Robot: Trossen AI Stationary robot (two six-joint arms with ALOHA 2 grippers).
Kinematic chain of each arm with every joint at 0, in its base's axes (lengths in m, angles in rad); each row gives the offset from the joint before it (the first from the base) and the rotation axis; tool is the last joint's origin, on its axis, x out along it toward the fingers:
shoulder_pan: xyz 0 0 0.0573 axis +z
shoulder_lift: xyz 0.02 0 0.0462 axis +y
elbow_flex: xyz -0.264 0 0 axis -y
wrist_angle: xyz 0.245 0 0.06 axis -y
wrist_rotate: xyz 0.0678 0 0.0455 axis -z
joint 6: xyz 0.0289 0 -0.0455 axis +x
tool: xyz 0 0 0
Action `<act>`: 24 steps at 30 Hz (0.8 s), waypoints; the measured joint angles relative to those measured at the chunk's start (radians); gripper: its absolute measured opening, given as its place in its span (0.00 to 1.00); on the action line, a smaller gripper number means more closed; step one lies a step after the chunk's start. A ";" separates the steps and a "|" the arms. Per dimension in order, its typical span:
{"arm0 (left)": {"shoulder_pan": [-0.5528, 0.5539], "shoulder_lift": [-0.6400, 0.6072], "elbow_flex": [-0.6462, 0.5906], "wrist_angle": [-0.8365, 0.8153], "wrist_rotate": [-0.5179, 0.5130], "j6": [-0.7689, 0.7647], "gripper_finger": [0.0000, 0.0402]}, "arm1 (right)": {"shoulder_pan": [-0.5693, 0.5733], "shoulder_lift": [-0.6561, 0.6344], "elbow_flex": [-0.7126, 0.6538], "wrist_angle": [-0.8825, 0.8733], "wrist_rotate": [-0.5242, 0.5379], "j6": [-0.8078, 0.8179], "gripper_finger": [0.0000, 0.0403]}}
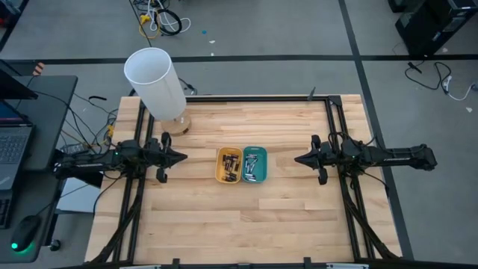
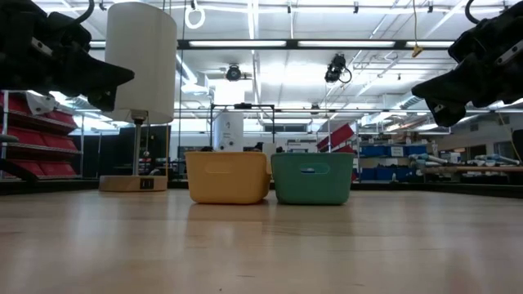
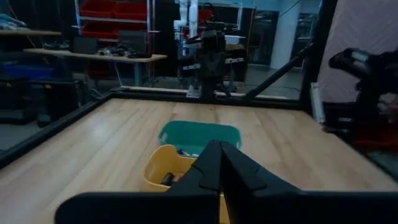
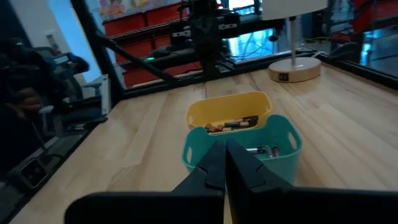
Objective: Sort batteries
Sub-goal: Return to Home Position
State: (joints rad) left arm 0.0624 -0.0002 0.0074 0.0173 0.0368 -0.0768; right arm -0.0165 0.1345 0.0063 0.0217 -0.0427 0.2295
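Sorting looks done: batteries (image 1: 230, 166) lie in yellow tray (image 1: 219, 166) and teal tray (image 1: 265, 166) on the desk (image 1: 284, 217). Left fingers (image 1: 178, 158), right fingers (image 1: 302, 158) closed, empty, raised either side. Next: settle arms home.

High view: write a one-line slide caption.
Batteries lie in side-by-side yellow tray and teal tray mid-table; left gripper and right gripper, both shut, flank them.

Two claws (image 1: 183, 158) (image 1: 297, 158), two trays (image 1: 218, 166) (image 1: 265, 166), one lamp (image 1: 155, 78)
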 joint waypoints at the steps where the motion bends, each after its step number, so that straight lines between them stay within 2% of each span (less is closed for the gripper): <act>1: 0.000 0.000 0.000 -0.002 -0.012 0.012 0.03 | 0.000 0.000 0.000 -0.002 0.014 0.003 0.00; 6: 0.000 0.000 0.000 -0.001 -0.104 -0.031 0.03 | 0.000 0.000 0.000 0.008 0.045 0.028 0.00; 24: 0.000 0.000 0.000 0.015 -0.117 -0.032 0.06 | 0.000 0.000 0.000 0.007 0.047 0.056 0.01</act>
State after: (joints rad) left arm 0.0624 -0.0002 0.0074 0.0319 -0.0803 -0.1085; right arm -0.0166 0.1345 0.0067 0.0292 0.0044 0.2859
